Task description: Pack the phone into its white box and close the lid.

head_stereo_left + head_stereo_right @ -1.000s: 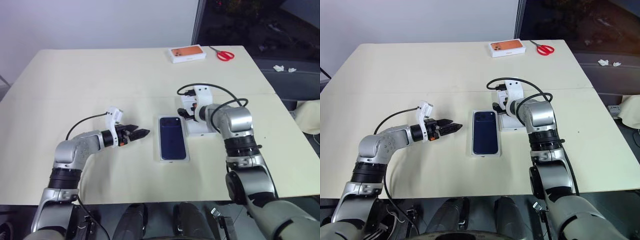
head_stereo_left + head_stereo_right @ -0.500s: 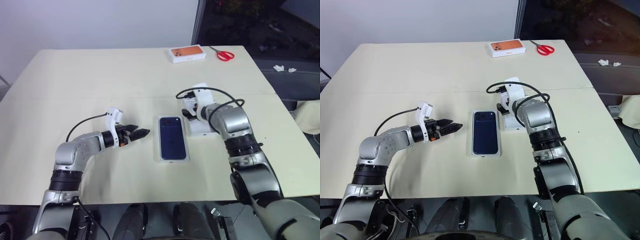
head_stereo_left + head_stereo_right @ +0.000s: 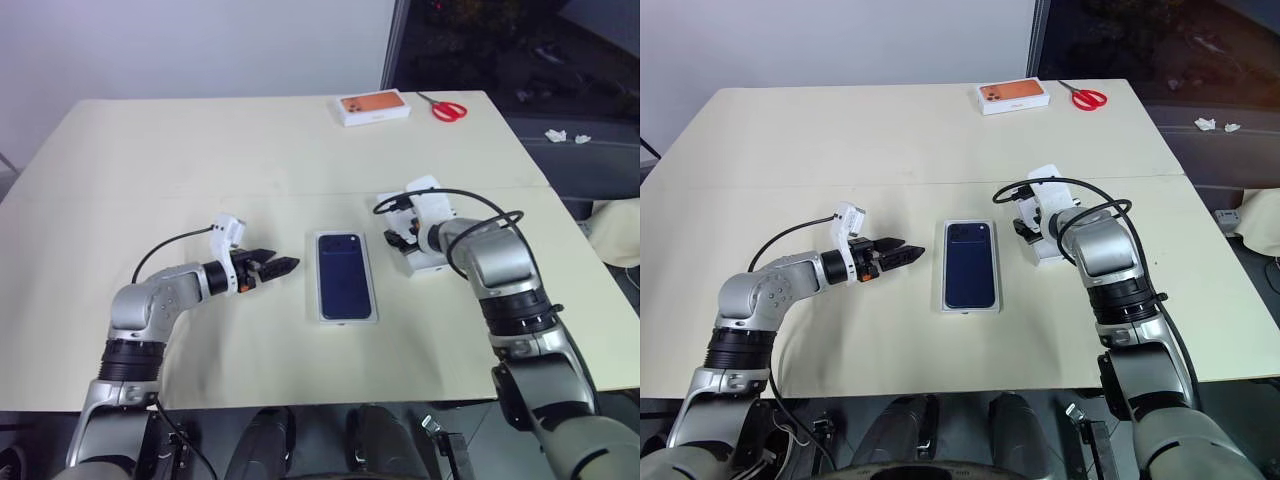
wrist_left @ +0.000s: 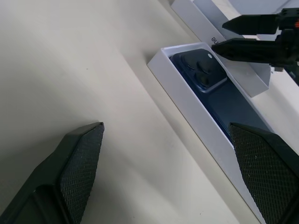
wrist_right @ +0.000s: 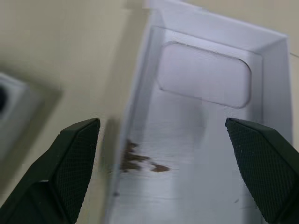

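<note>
- When judging the phone (image 3: 345,275): stiff, slim and glossy, probably slippery and easy to scratch; best left alone, since already lying back-up inside the white box (image 3: 321,285), camera bump at the far end.
- Nothing further to grip there; only the closing step left, by the look of it.
- Next thing to handle: the lid (image 5: 196,154), lying on the table (image 3: 200,150) just beside the white box on the robot's right, open side up, plain white inside, with a rounded recessed panel showing at one end.
- Likely light, thin cardboard, stiff enough to lift but easy to dent; better taken by the two long side walls near the middle, with a gentle pinch, than by a corner.
- Must be turned over before going onto the white box, so a hold that leaves room for the flip is called for.
- Right gripper (image 3: 396,238): right of the white box, over the near end of the lid, angled forward and down, jaws spread wide, nothing between them.
- Left gripper (image 3: 290,266): left of the white box, near but apart from it, low over the table, pointing towards it, slightly downward, jaws likewise wide apart and empty.
</note>
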### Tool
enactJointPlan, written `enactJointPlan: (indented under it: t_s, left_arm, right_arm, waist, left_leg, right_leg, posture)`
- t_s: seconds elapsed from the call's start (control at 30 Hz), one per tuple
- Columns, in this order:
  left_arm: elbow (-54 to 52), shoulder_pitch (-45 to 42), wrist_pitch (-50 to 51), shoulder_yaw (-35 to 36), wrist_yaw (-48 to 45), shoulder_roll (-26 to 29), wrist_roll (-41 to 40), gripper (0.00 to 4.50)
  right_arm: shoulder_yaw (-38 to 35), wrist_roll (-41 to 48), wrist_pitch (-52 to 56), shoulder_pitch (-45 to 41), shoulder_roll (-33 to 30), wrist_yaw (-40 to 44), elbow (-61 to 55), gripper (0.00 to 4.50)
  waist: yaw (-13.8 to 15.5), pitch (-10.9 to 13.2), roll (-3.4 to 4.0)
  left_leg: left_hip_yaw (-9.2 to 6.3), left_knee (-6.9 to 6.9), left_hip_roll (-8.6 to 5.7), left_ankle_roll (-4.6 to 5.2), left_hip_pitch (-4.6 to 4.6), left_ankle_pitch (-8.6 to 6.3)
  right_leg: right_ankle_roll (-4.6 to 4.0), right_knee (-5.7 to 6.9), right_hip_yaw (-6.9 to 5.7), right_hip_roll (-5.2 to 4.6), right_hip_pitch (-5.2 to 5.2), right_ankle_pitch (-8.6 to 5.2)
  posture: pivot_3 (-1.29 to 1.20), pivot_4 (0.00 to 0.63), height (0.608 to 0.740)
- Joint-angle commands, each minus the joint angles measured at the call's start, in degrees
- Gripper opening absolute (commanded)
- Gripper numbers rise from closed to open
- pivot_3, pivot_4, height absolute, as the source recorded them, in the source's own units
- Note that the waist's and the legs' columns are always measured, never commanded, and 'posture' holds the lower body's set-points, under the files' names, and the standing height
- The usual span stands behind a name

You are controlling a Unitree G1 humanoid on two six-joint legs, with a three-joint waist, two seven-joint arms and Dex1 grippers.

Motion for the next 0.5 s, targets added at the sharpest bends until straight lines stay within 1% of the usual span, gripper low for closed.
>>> enactJointPlan:
  t_s: [0.03, 0.3, 0.5]
  left_arm:
    - [1.1, -0.2, 0.2, 0.3, 0.1, 0.4, 1.0, 4.48]
    - [0.8, -0.3, 0.3, 0.3, 0.3, 0.2, 0.9, 4.48]
    - [0.6, -0.2, 0.5, 0.5, 0.6, -0.1, 0.8, 4.48]
  right_arm:
    - [-0.4, 0.2, 0.8, -1.1, -0.8, 0.3, -3.0, 4.50]
    - [2.0, 0.1, 2.5, -0.7, -1.6, 1.4, -5.3, 4.50]
    - [2.0, 0.3, 4.2, -0.4, -1.4, 1.3, -6.6, 4.50]
  waist:
    - [0.0, 0.0, 0.00]
    - [0.0, 0.0, 0.00]
    - [0.0, 0.0, 0.00]
  left_leg:
    - [0.00, 0.00, 0.00, 0.00, 0.00, 0.00]
    - [-0.01, -0.01, 0.00, 0.00, 0.00, 0.00]
    - [-0.01, -0.01, 0.00, 0.00, 0.00, 0.00]
  right_leg:
    - [0.00, 0.00, 0.00, 0.00, 0.00, 0.00]
    - [0.00, -0.01, -0.01, 0.00, 0.00, 0.00]
    - [0.00, -0.01, 0.00, 0.00, 0.00, 0.00]
  posture:
    - [0.00, 0.150, 0.740]
    - [0.00, 0.150, 0.740]
    - [0.00, 0.150, 0.740]
